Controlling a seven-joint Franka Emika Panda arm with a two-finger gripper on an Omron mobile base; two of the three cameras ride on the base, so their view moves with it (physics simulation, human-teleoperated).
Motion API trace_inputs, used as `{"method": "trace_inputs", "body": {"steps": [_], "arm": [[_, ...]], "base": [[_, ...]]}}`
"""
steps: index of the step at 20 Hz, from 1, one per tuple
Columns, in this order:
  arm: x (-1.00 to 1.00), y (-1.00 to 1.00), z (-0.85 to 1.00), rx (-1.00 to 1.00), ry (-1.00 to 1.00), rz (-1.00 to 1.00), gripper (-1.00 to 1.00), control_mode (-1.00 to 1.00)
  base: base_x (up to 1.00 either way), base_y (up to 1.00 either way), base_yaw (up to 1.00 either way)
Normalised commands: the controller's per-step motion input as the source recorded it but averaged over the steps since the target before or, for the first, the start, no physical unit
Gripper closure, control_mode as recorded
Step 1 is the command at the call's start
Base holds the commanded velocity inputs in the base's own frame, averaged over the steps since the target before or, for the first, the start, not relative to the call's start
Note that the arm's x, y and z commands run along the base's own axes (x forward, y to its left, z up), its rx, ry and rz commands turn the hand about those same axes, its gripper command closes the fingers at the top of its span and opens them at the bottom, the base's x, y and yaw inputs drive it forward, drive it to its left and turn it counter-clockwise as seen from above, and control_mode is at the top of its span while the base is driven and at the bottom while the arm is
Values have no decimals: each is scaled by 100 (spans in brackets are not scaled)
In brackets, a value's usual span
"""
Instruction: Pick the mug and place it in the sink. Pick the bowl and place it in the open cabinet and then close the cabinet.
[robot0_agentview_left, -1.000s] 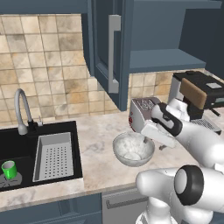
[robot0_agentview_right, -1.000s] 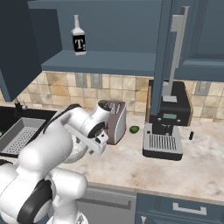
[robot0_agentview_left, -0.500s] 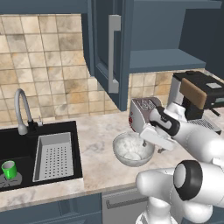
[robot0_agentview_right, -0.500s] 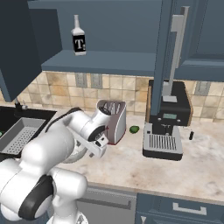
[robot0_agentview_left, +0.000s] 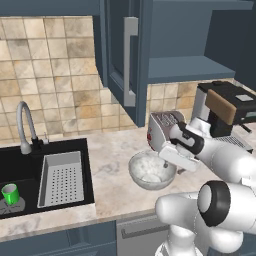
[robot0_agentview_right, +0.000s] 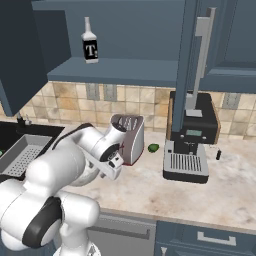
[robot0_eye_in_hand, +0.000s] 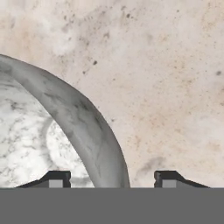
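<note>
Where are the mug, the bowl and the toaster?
mug (robot0_agentview_left: 10, 193), left base view, its green side wall.
bowl (robot0_agentview_left: 148, 171), left base view, its pale inner surface.
toaster (robot0_agentview_right: 131, 140), right base view, its silver side.

Arm (robot0_agentview_left: 225, 160): glossy white, rounded shell segments, bulbous at the joints. Joints: dark grey to black rings between segments; one large round dark cap on the near elbow (robot0_agentview_left: 214, 201). Wrist (robot0_agentview_left: 192, 142): black band. Hand (robot0_agentview_right: 111, 165): white, boxy flange with small dark markings. Finger tips (robot0_eye_in_hand: 54, 178): dark, flat-topped, with lighter grey pads.
</note>
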Motion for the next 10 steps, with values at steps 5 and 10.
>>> {"method": "trace_inputs", "body": {"steps": [5, 10], "arm": [[-11, 0, 0, -1, -9, 0, 100, -100], [-49, 0, 8, 0, -24, 0, 100, -100]], "base": [[0, 0, 0], [0, 0, 0]]}}
